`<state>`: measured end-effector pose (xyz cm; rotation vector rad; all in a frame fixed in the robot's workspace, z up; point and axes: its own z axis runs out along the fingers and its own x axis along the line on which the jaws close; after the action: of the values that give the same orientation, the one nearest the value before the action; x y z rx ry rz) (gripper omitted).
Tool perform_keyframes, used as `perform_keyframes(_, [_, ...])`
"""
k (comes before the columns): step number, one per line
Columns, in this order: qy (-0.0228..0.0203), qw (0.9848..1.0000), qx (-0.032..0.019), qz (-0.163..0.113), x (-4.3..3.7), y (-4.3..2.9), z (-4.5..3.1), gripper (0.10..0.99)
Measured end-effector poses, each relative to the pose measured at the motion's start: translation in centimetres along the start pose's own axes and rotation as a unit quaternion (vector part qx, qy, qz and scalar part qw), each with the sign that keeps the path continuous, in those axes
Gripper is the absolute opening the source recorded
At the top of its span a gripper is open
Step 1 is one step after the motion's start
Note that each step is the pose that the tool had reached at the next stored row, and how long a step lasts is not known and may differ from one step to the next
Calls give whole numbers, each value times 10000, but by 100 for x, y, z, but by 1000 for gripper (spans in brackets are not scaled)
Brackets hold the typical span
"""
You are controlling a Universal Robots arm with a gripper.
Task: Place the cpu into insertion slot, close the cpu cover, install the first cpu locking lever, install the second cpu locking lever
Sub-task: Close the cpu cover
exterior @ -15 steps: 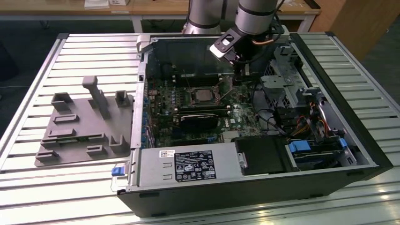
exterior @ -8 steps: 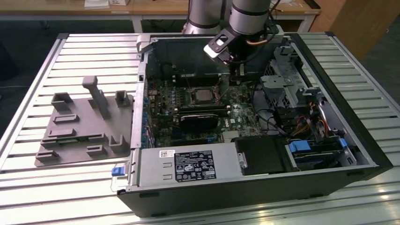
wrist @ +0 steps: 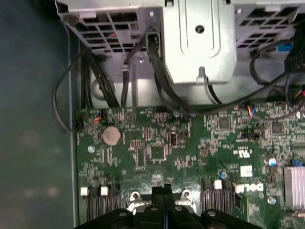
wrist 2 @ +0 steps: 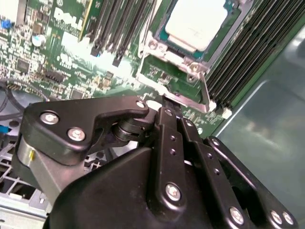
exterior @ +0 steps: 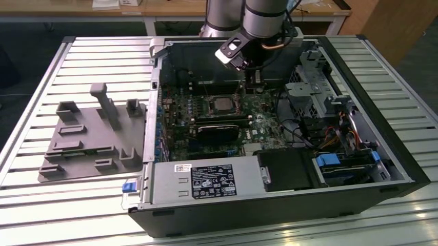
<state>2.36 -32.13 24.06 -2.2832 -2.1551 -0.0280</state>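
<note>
The cpu [exterior: 220, 105] [wrist 2: 196, 21], a pale silver square, lies flat in the middle of the green board. The thin silvery cpu cover [wrist 2: 167, 55] is down around it as a frame. Chip and cover hide the insertion slot beneath them. A silvery locking lever [wrist 2: 205, 90] runs along the board at one corner of the cover. My black gripper [exterior: 255, 84] [wrist 2: 167, 102] [wrist: 163, 191] hangs low over the board on the exterior view's right of the cpu. Its fingers are pressed together, with the tips just beside the cover's edge plate and the lever.
Inside the case, a black rectangular block [exterior: 219, 132] sits just in front of the cpu. Memory slots [wrist 2: 119, 28], a metal drive cage [exterior: 308, 92] and loose cables [wrist: 119, 81] crowd the board. A grey fixture plate [exterior: 89, 138] lies on the slatted table at the exterior view's left.
</note>
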Motion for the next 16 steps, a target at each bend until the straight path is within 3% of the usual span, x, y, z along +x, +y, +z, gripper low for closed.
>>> perform_keyframes(6, [2, 10000, -18, 0, -6, -108, -1, 102])
perform_keyframes(16, [3, 10000, -20, 0, -7, -118, -1, 102])
